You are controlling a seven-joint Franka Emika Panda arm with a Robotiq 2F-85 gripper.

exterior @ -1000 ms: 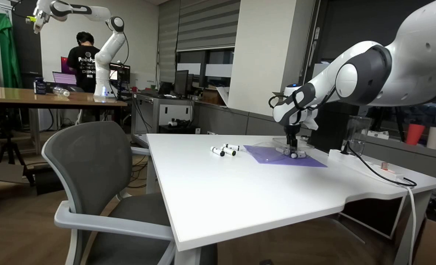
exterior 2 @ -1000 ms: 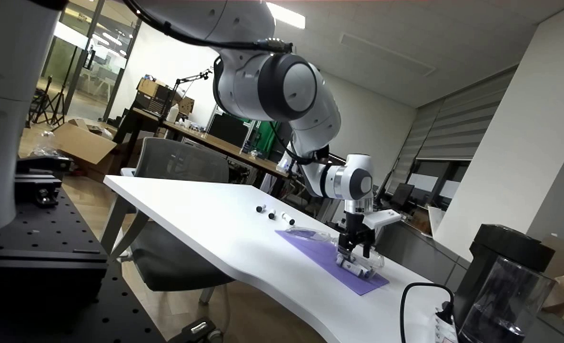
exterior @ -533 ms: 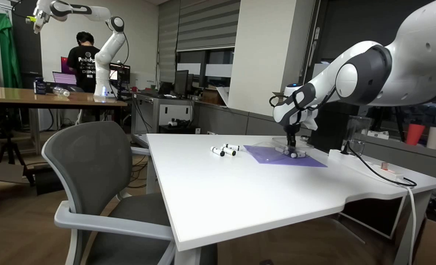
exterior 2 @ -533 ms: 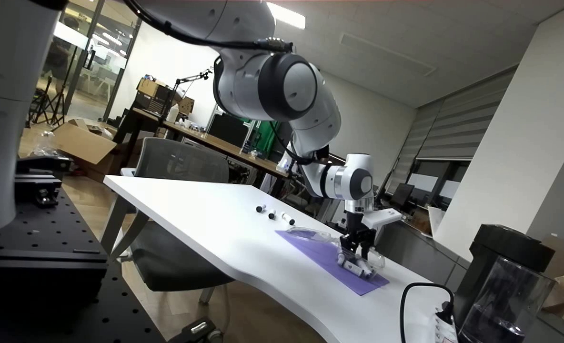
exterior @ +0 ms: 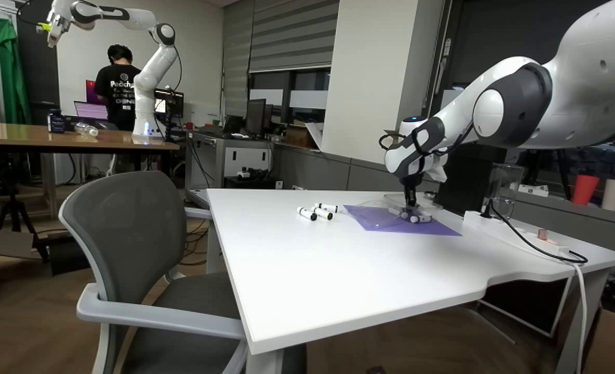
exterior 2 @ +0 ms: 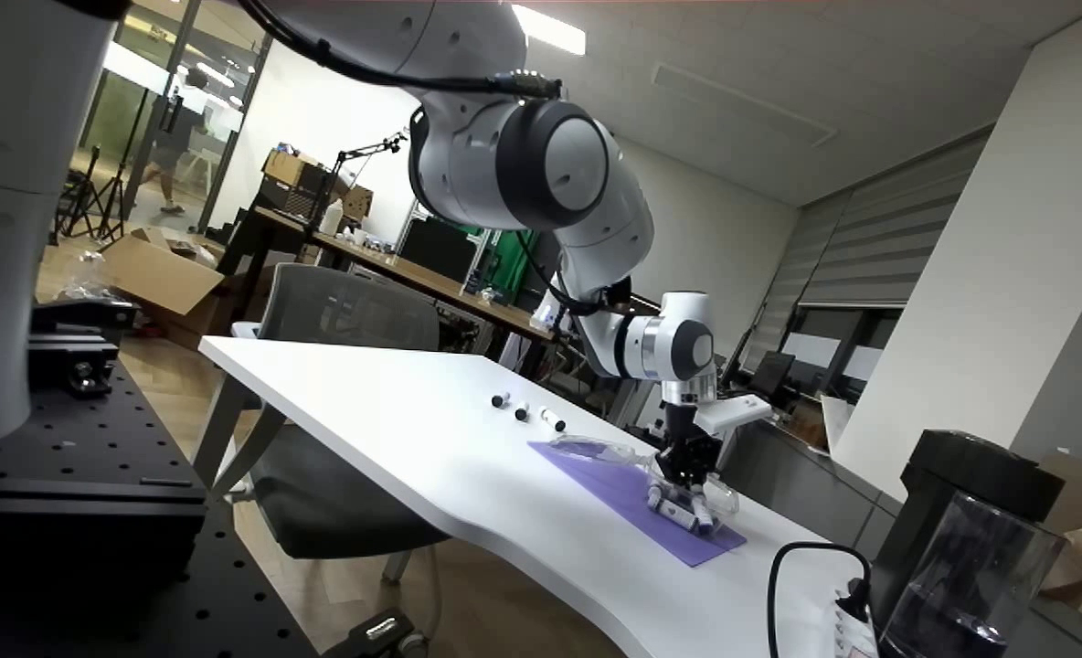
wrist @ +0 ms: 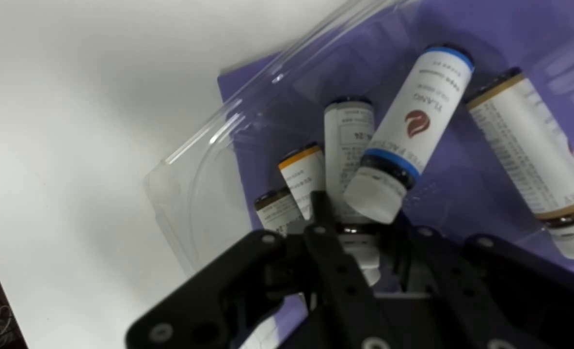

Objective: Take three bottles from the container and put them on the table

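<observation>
Bottles (exterior: 306, 213) lie in 2 groups: 3 small white ones with dark ends rest on their sides directly on the white table (exterior: 338, 275), near each other and off the purple sheet (exterior 2: 587, 471), as both exterior views show, while 5 more can be made out in the wrist view inside the clear plastic container (wrist: 219, 128), which sits on that sheet. The gripper (wrist: 359, 211) points down into the container, its 2 dark fingers (wrist: 322, 208) on either side of the middle bottle (wrist: 347, 140), close to the neck; whether they are clamped on it, I cannot tell. The blue-banded bottle (wrist: 420, 111) lies slantwise, its white cap overlapping the middle bottle in that view. On the other side are the orange-banded bottle (wrist: 304, 177) and the brown-banded bottle (wrist: 277, 211), both partly hidden. The gold-banded bottle (wrist: 534, 145) lies near the right edge of the wrist view. A clear plastic piece (exterior 2: 596, 450) lies beside the container; whether the 2 are joined is unclear. A white power strip (exterior: 476, 221) rests on the table, and a grey chair (exterior: 125, 234) stands at its edge. In an exterior view, a person in a black T-shirt (exterior: 118, 93) is in the background, near another robot arm (exterior: 151, 75) on a brown bench (exterior: 42, 137).
</observation>
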